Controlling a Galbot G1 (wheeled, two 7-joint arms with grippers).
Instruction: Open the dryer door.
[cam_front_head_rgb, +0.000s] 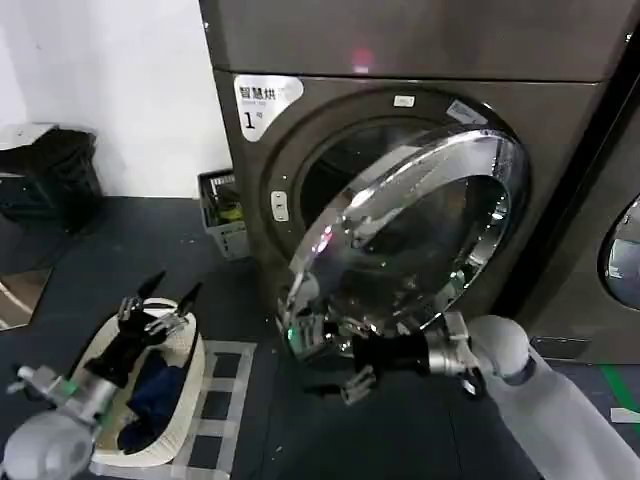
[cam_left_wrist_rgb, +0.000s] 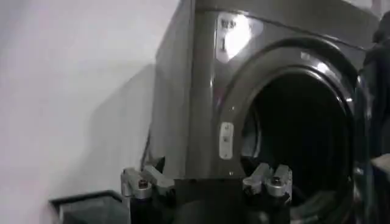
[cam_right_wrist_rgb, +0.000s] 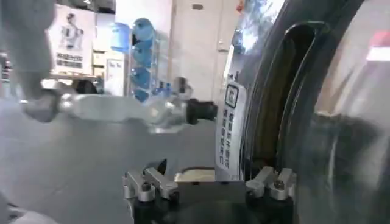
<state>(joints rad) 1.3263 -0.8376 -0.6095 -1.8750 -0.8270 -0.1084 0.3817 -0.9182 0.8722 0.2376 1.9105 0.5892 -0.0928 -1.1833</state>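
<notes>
The dryer (cam_front_head_rgb: 560, 120) is a dark metallic machine with a white label "1" (cam_front_head_rgb: 262, 103). Its door (cam_front_head_rgb: 420, 230), chrome-rimmed with dark glass, stands swung partly out from the drum mouth (cam_front_head_rgb: 335, 165). My right gripper (cam_front_head_rgb: 330, 358) is open at the door's lower edge. In the right wrist view the door's rim (cam_right_wrist_rgb: 244, 122) with its white sticker (cam_right_wrist_rgb: 228, 131) stands between the spread fingers (cam_right_wrist_rgb: 274, 181), nearer one finger. My left gripper (cam_front_head_rgb: 158, 305) hangs open over a laundry basket, holding nothing. Its wrist view looks into the dark drum mouth (cam_left_wrist_rgb: 304, 134).
A white laundry basket (cam_front_head_rgb: 190, 385) with dark clothes sits on the floor at the left. A small crate (cam_front_head_rgb: 225, 215) stands by the dryer's left side. A neighbouring machine (cam_front_head_rgb: 625, 250) is at the right. White tape lines (cam_front_head_rgb: 225, 375) mark the dark floor.
</notes>
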